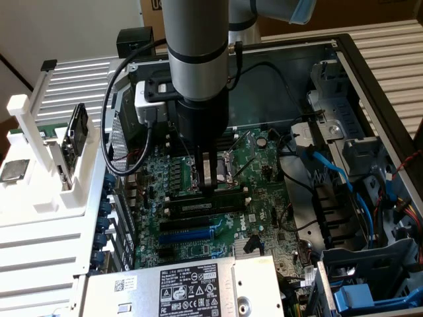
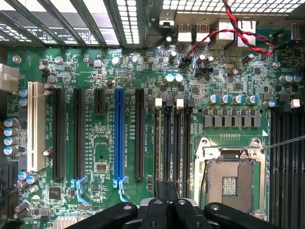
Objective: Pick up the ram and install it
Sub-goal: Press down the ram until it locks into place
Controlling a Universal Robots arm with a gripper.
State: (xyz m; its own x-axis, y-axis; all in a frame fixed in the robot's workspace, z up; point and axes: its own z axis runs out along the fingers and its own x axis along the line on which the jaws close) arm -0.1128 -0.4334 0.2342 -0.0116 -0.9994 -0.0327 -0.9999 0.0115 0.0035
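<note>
Gripper point(image 1: 209, 177) pressed together, tips down on the ram point(image 1: 206, 205) — it's sitting in a slot point(image 2: 167, 143) on the motherboard point(image 2: 95, 76).

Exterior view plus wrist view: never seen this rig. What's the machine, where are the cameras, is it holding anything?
It is a single robot arm reaching down into an open computer case. One camera stands off the arm; the other sits on its wrist, looking down past the gripper at the motherboard, with its blue expansion slot. The gripper is shut and grasps nothing; its tips meet the top edge of the ram, which stands in a memory slot.
</note>
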